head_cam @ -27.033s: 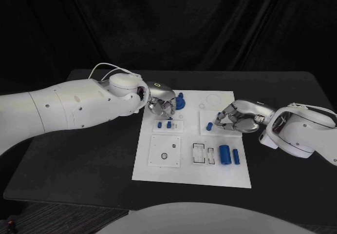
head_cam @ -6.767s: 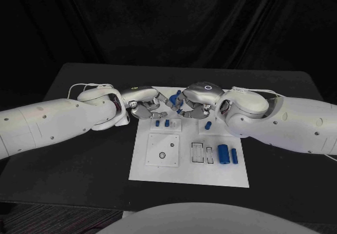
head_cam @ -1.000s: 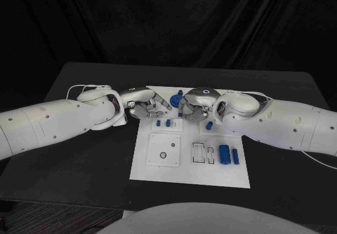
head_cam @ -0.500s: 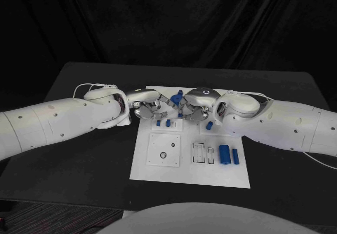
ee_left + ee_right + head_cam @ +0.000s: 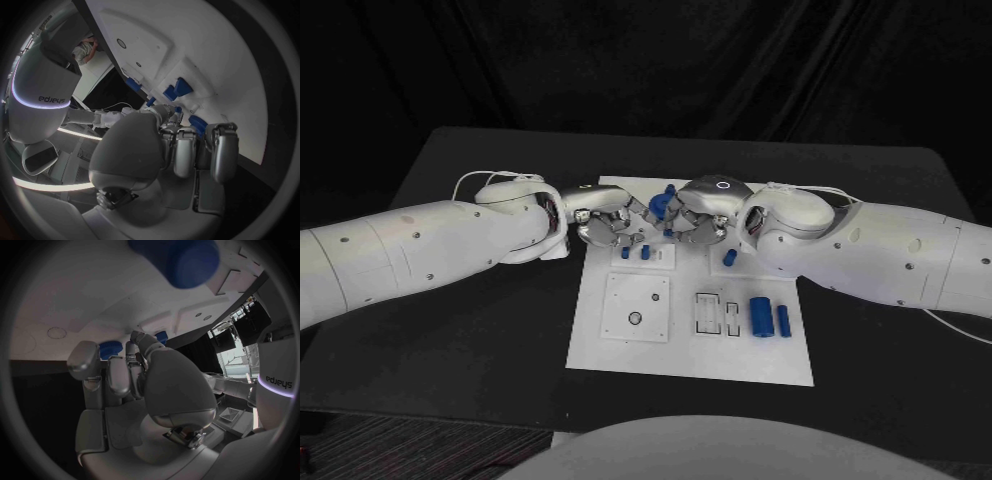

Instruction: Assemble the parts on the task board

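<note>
The white task board (image 5: 687, 345) lies mid-table. My left hand (image 5: 609, 226) and right hand (image 5: 695, 222) meet over its far end, fingers curled, on either side of a blue round part (image 5: 664, 207). In the right wrist view a blue piece (image 5: 111, 346) shows just past my right hand's (image 5: 134, 385) fingertips (image 5: 87, 356). In the left wrist view another blue piece (image 5: 199, 122) sits behind my left hand's (image 5: 165, 150) fingers (image 5: 223, 145). Whether either hand grips a piece is hidden. Two small blue pegs (image 5: 636, 252) and a third (image 5: 730, 257) stand near the hands.
A large blue cylinder (image 5: 760, 316) and a thinner one (image 5: 783, 320) lie at the board's right side, beside rectangular slots (image 5: 710, 313). A square plate with a round hole (image 5: 636, 308) sits on the board's left. The black table (image 5: 459, 330) surrounds the board.
Over the last second my left hand has shifted right, closer to the blue round part and the right hand. The right hand has barely moved.
</note>
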You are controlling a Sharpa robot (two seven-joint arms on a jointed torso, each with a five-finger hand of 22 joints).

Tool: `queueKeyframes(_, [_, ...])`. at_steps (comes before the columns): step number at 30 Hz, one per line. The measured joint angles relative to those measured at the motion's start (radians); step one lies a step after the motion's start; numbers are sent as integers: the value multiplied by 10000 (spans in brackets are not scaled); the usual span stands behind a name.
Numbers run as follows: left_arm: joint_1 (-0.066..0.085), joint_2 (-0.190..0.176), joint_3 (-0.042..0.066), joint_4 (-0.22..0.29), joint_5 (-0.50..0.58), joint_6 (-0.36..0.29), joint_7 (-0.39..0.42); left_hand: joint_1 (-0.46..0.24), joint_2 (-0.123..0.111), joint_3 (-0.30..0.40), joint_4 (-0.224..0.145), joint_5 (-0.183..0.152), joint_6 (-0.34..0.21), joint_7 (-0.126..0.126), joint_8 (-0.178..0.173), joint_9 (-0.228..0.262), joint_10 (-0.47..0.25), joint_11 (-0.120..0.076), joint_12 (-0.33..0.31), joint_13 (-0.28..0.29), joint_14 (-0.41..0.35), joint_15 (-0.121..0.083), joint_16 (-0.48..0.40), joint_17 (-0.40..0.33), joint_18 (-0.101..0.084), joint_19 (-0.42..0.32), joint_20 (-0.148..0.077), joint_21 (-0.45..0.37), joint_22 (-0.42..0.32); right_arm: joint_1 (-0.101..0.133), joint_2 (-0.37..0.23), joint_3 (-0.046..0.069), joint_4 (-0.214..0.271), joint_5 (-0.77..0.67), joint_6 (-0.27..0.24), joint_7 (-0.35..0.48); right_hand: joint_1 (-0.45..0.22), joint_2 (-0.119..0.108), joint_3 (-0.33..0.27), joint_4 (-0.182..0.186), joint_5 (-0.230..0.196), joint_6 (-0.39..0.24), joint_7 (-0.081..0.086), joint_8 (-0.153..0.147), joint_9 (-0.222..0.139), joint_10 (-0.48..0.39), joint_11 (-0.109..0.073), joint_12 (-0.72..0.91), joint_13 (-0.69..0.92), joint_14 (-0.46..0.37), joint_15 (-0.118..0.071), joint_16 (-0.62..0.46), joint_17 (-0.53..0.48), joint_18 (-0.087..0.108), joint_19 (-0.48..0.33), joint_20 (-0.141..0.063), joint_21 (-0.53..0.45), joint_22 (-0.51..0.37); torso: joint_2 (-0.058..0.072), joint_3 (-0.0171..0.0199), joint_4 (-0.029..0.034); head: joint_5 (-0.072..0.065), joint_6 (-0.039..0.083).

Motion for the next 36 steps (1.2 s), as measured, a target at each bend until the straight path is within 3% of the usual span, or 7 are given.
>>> queueKeyframes(36, [-41,288,1,-355,1,393,-214,-10,10,-1,0,-41,-239,-16,2,-18,0,0,0,-4,0,0,0,0,0,0,0,-1,-1,56,-82,0,252,-2,-122,2,-97,99,0,2,79,-12,16,-43,22,-1,1,0,-10,0,1,0,-25,0,0,0,-1,-4,-14,9,7,2,0])
